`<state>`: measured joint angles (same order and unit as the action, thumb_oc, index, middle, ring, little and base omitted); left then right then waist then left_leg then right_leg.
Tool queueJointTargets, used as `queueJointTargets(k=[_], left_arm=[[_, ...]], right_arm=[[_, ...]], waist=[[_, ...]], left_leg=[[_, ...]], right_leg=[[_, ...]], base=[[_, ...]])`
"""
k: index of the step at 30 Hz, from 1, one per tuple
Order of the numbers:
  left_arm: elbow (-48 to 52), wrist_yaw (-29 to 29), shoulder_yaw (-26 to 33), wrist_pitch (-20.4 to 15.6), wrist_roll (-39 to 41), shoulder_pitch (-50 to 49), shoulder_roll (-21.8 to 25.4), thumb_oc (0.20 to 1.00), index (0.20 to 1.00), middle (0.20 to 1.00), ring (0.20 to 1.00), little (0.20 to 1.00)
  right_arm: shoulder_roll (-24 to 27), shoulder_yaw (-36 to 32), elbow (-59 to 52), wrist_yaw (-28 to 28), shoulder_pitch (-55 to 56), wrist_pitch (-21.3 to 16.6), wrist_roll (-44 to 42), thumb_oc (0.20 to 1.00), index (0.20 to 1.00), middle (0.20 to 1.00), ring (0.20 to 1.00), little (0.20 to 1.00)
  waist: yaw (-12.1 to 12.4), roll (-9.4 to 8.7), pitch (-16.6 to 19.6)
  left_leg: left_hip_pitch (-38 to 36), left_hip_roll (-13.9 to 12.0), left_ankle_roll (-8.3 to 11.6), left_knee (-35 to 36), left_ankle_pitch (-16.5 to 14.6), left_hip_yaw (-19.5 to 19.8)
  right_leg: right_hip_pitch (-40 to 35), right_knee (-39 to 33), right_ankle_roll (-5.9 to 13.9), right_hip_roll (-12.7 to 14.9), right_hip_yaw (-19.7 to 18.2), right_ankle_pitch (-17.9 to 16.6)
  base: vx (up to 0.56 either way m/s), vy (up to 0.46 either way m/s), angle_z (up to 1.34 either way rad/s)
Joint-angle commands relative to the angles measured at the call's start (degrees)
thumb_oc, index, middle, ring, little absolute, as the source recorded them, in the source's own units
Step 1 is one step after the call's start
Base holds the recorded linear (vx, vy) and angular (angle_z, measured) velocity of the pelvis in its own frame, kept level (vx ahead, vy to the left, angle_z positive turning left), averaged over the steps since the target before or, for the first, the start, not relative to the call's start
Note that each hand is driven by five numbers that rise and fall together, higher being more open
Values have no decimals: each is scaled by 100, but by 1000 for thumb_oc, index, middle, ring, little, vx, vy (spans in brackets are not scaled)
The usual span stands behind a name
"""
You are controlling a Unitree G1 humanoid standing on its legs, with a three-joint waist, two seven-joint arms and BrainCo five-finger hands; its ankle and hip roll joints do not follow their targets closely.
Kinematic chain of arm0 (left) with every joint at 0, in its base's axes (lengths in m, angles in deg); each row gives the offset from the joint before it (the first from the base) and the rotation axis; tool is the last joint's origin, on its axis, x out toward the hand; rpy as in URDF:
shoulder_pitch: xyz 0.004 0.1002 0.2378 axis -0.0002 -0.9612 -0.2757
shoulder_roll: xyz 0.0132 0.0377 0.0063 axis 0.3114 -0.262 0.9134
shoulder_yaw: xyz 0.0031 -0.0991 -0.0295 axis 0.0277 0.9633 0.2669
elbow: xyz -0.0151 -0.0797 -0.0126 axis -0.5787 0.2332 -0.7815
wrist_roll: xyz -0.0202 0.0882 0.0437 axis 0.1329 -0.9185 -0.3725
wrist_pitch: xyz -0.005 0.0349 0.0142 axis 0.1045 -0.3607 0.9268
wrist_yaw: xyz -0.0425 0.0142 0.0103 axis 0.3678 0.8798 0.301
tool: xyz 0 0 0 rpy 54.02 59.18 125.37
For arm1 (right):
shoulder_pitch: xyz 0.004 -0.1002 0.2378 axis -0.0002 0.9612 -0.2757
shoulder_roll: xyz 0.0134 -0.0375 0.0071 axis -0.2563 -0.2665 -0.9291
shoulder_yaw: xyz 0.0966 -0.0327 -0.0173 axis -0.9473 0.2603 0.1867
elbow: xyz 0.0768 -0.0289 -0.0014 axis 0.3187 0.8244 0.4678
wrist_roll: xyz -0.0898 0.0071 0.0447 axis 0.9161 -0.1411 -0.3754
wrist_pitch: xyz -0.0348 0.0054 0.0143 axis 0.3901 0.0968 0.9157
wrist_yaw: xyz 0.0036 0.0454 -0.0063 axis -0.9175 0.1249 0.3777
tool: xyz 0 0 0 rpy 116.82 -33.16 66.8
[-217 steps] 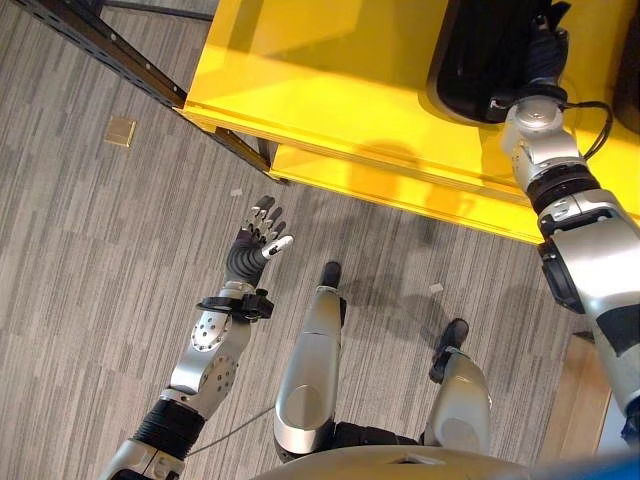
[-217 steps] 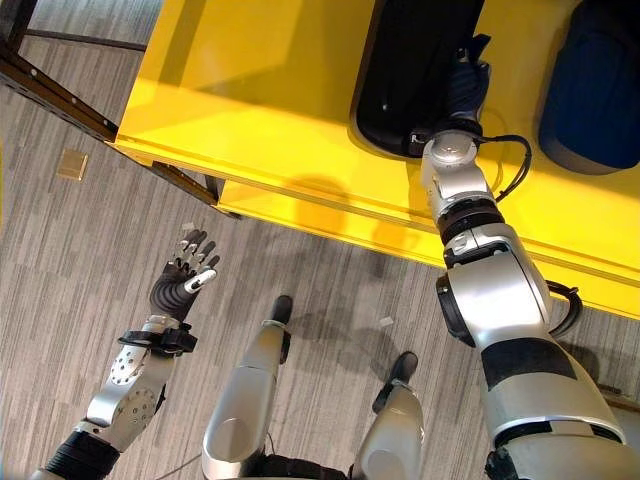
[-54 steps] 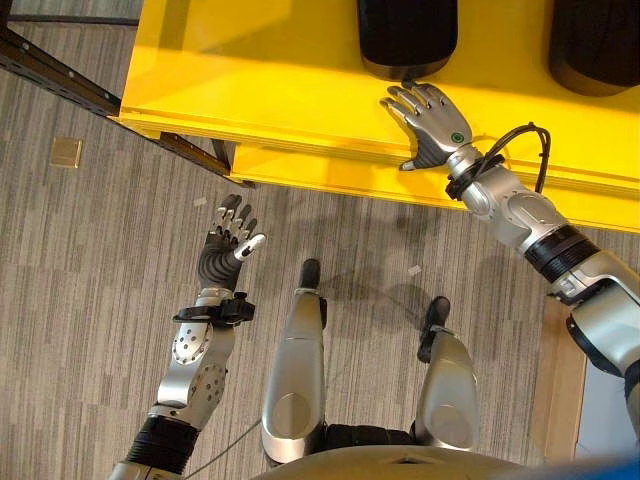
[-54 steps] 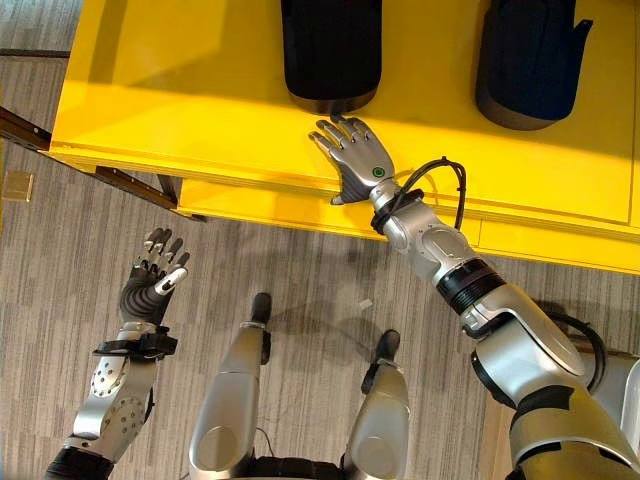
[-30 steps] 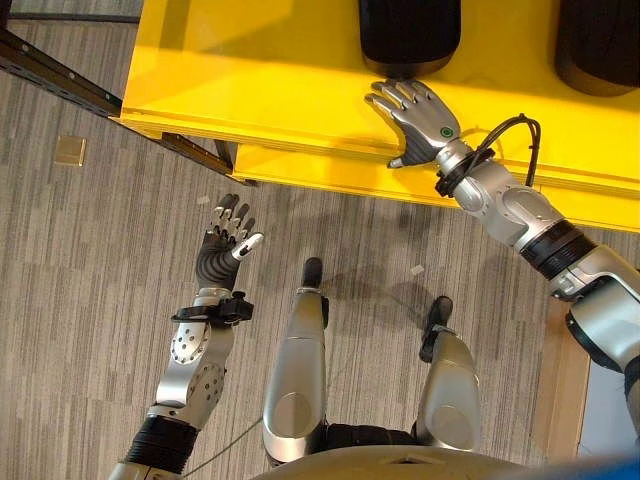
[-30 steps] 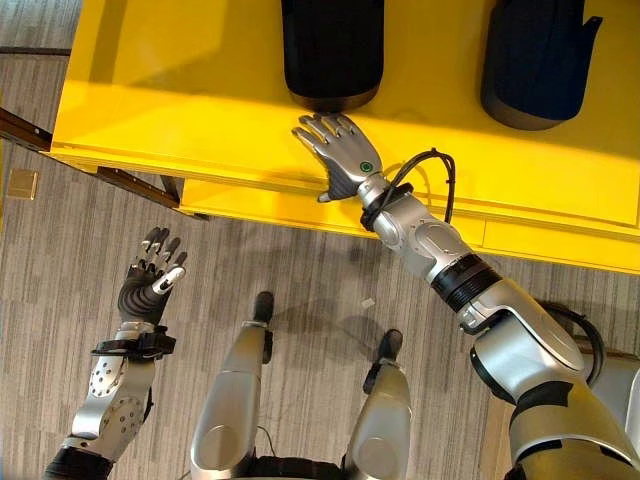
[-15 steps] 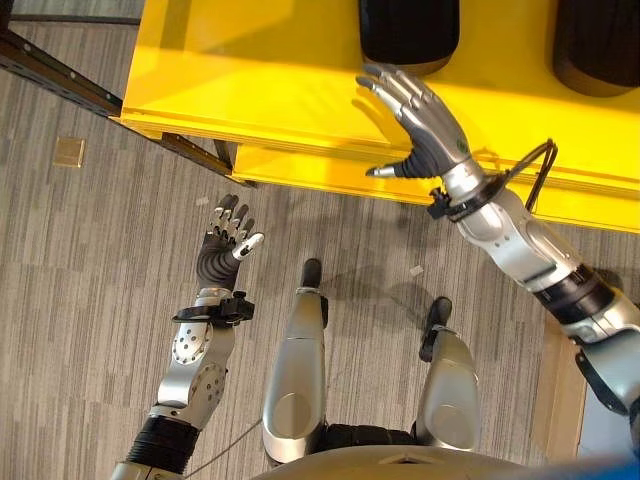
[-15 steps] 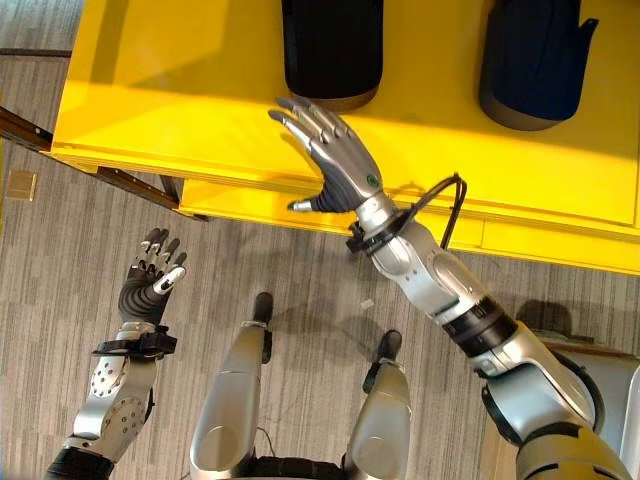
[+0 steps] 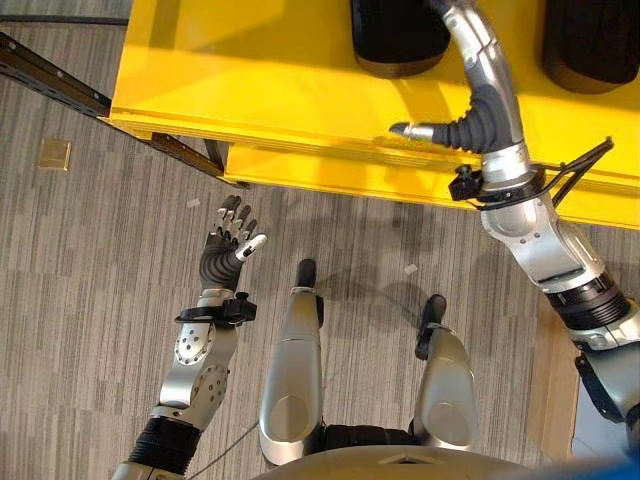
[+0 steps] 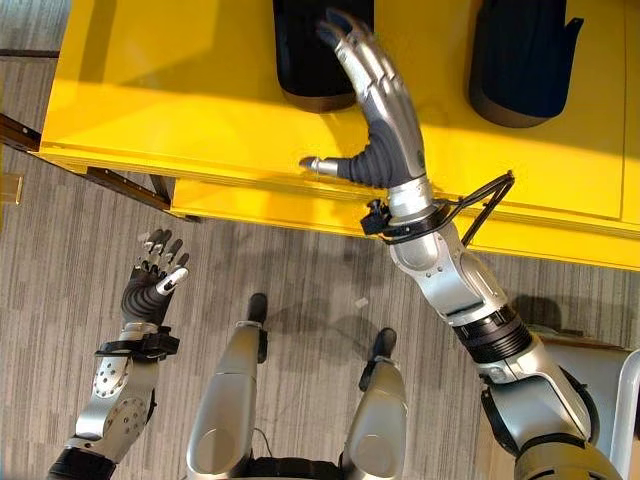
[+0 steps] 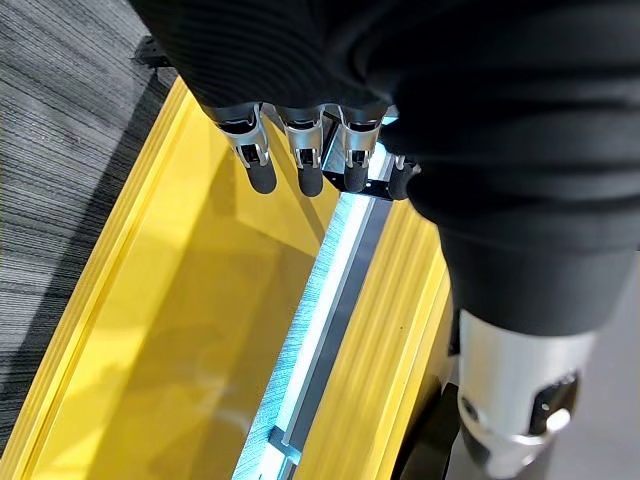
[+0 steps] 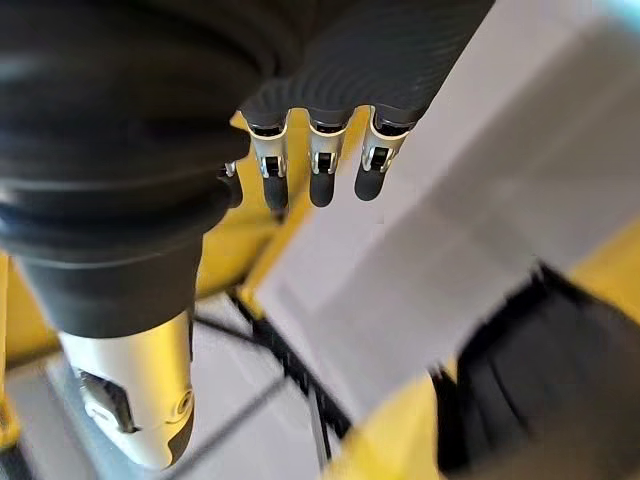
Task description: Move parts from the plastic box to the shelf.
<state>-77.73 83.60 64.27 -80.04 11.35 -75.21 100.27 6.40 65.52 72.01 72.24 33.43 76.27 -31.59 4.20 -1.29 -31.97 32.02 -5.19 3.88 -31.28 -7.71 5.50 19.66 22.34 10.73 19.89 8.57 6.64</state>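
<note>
Two black parts lie on the yellow shelf: one at the middle and a second at the far right. My right hand is raised above the shelf's front edge. It is open and holds nothing, with its straight fingers reaching over the middle black part. Over the floor at the lower left my left hand is open and empty, its fingers straight. The yellow shelf lies past them in the left wrist view.
A dark metal frame rail runs across the upper left beside the shelf. A small tan plate is set in the grey floor at the left. A wooden strip shows at the lower right.
My right hand has risen from the shelf's front edge and turned fingers-up over the middle black part. It has opened and is empty. The left hand has not moved.
</note>
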Motion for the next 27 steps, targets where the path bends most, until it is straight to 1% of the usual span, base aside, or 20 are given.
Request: queueJointTargets(k=[1,2,4,7,9,10,11,14,15,16,18,19,20,22,23,24,25,27], left_arm=[[440,106,112,-333,-126,-125,185,1000,1000,1000,1000,1000],[438,100,110,-333,-124,-114,195,1000,1000,1000,1000,1000],[451,97,101,-344,-114,-114,213,1000,1000,1000,1000,1000],[436,110,85,-348,-119,-108,221,1000,1000,1000,1000,1000],[435,88,58,-344,-105,-126,240,1000,1000,1000,1000,1000],[451,80,54,-352,-89,-120,247,1000,1000,1000,1000,1000],[446,47,33,-357,-61,-130,267,1000,1000,1000,1000,1000],[443,35,23,-358,-28,-110,286,1000,1000,1000,1000,1000],[411,-5,-15,-339,15,-118,298,1000,1000,1000,1000,1000],[413,-6,-11,-339,15,-108,297,1000,1000,1000,1000,1000],[387,-27,-29,-337,38,-114,316,1000,1000,1000,1000,1000],[370,-15,-56,-330,75,-104,314,1000,1000,1000,1000,1000],[368,-15,-59,-330,76,-113,314,1000,1000,1000,1000,1000],[359,-28,-74,-312,101,-104,324,1000,1000,1000,1000,1000],[350,-35,-96,-302,133,-125,331,1000,1000,1000,1000,1000],[350,-36,-95,-302,134,-123,331,1000,1000,1000,1000,1000],[334,-40,-106,-282,159,-122,340,1000,1000,1000,1000,1000],[331,-45,-108,-276,166,-124,339,1000,1000,1000,1000,1000]], right_arm=[[-104,-253,99,433,-493,-54,-76,1000,1000,1000,1000,1000],[-107,-248,176,452,-559,-33,-57,1000,1000,1000,1000,1000],[-128,-294,421,584,-720,63,-39,1000,1000,1000,1000,1000],[-202,-355,667,702,-826,89,-112,1000,1000,1000,1000,1000],[-236,-378,958,764,-980,122,-236,1000,1000,1000,1000,1000],[-233,-377,1088,800,-1058,136,-272,1000,1000,1000,1000,1000],[-254,-378,1351,823,-1187,143,-413,1000,1000,1000,1000,1000],[-249,-375,1630,826,-1346,131,-614,1000,1000,1000,1000,1000],[-307,-404,1996,817,-1486,103,-939,1000,1000,1000,1000,1000],[-303,-405,1999,817,-1499,100,-941,1000,1000,1000,1000,1000],[-345,-428,2326,809,-1589,64,-1223,1000,1000,1000,1000,1000],[-440,-509,2586,843,-1659,16,-1531,1000,1000,1000,1000,1000],[-443,-506,2589,843,-1652,15,-1532,1000,1000,1000,1000,1000],[-521,-540,2852,786,-1751,-69,-1882,1000,1000,1000,1000,1000],[-582,-572,3049,717,-1797,-114,-2205,1000,1000,1000,1000,1000],[-581,-570,3056,715,-1803,-118,-2209,1000,1000,1000,1000,1000],[-680,-614,3278,643,-1831,-188,-2602,1000,1000,1000,1000,1000],[-700,-604,3334,617,-1851,-220,-2685,1000,1000,1000,1000,1000]], waist=[[191,-55,218],[196,-51,218],[210,-32,218],[223,-7,218],[249,21,218],[259,35,218],[281,61,218],[301,80,218],[330,113,218],[327,113,218],[346,144,218],[363,167,218],[364,167,218],[378,190,218],[390,201,218],[389,201,218],[401,214,218],[402,215,218]], left_leg=[[-234,-318,102,150,188,-66],[-217,-312,98,183,244,-60],[-206,-303,95,177,237,-58],[-202,-291,94,171,236,-54],[-226,-281,98,137,175,-61],[-202,-273,94,165,231,-62],[-210,-270,97,120,179,-59],[-184,-266,94,151,234,-53],[-189,-260,98,113,191,-50],[-175,-257,93,143,236,-48],[-165,-254,100,112,199,-44],[-128,-247,94,125,245,-35],[-140,-250,98,94,199,-36],[-112,-244,96,116,247,-32],[-119,-246,101,94,206,-31],[-118,-246,101,98,210,-31],[-116,-241,99,93,210,-32],[-113,-240,99,96,211,-34]], right_leg=[[156,727,-214,-156,-258,-185],[171,696,-217,-153,-256,-234],[172,699,-218,-149,-255,-232],[171,704,-218,-144,-248,-227],[152,751,-214,-145,-249,-170],[175,735,-219,-144,-245,-211],[167,787,-216,-141,-251,-158],[190,770,-220,-140,-249,-197],[178,801,-218,-130,-240,-153],[194,777,-222,-132,-238,-192],[197,825,-222,-125,-235,-142],[228,818,-232,-126,-232,-175],[214,843,-228,-124,-235,-137],[239,824,-237,-122,-234,-172],[232,842,-234,-120,-238,-141],[233,839,-234,-120,-237,-143],[233,844,-234,-116,-233,-147],[233,840,-233,-116,-231,-151]], base=[[0,0,0],[0,0,0],[0,0,0],[0,0,0],[17,-5,0],[32,-6,0],[0,0,0],[0,0,0],[0,0,0],[31,-13,0],[0,0,0],[0,0,0],[0,0,0],[0,0,0],[0,0,0],[0,0,0],[0,0,0],[0,0,0]])
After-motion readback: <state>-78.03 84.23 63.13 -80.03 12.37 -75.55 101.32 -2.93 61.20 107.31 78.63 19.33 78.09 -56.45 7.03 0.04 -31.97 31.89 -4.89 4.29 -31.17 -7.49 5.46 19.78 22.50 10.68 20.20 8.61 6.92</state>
